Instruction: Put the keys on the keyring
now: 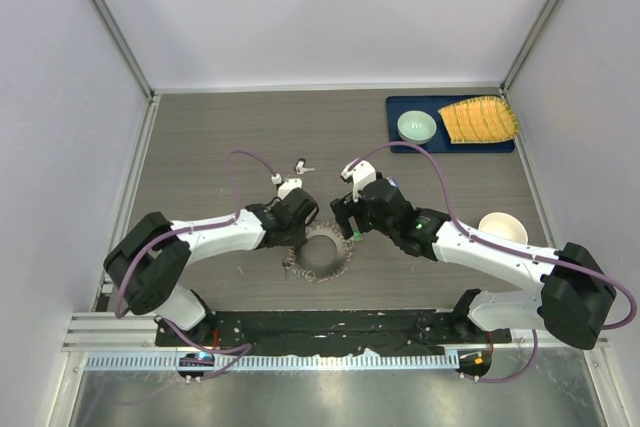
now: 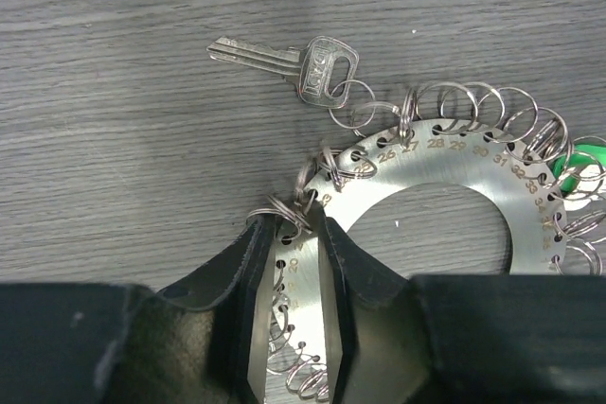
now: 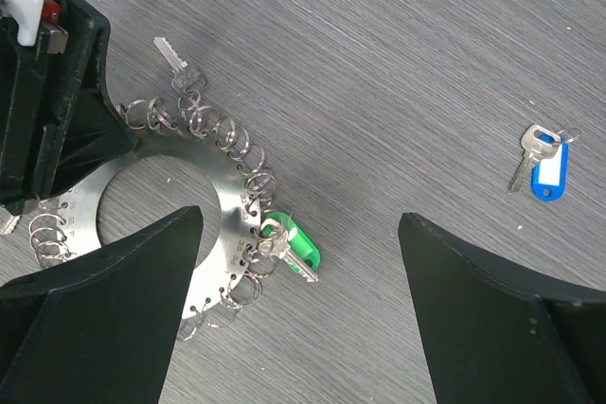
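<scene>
The keyring (image 1: 325, 259) is a flat numbered metal disc with a wide hole, its rim strung with small split rings. My left gripper (image 2: 292, 229) is closing on its rim; the disc (image 2: 454, 163) lies flat on the table. A green-headed key (image 3: 295, 249) hangs from a rim ring on the far side, also showing in the top view (image 1: 356, 235). A plain silver key (image 2: 284, 61) hangs from another ring. My right gripper (image 3: 301, 219) is open and empty above the green key. The blue-tagged key (image 3: 544, 163) lies loose on the table, apart from the ring (image 1: 301, 165).
A dark blue tray (image 1: 395, 107) at the back right holds a pale green bowl (image 1: 416, 127) and a yellow ribbed object (image 1: 480, 119). A white bowl (image 1: 502, 229) stands by the right arm. Walls close in the table on three sides.
</scene>
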You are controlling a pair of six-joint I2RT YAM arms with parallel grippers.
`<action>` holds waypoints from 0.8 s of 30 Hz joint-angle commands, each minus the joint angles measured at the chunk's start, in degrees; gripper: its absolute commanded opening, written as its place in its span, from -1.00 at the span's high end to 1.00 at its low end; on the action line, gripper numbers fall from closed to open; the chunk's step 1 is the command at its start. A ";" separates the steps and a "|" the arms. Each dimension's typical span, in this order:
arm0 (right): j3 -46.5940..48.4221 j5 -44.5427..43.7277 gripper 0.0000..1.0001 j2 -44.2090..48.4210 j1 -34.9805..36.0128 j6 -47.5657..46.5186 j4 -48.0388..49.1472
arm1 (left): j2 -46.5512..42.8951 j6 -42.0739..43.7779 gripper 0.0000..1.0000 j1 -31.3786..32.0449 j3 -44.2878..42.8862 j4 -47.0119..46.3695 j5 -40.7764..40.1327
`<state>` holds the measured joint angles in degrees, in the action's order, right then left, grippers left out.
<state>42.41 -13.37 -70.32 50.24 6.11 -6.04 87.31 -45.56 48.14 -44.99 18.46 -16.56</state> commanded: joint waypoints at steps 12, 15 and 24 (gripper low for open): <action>-0.58 -0.96 -0.83 1.95 0.04 -0.13 2.00 | -3.63 0.82 1.00 0.82 -2.03 2.10 -3.92; -0.49 -0.61 -0.83 2.12 0.04 0.04 2.09 | -6.70 2.14 1.00 0.73 -0.80 1.59 -4.71; -0.58 4.57 -0.83 -0.50 0.04 0.75 4.28 | -12.51 7.84 1.00 0.73 6.66 -9.22 -1.12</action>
<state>41.89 -12.23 -69.97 50.24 6.17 -5.74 76.40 -41.85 48.69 -41.01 17.06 -18.85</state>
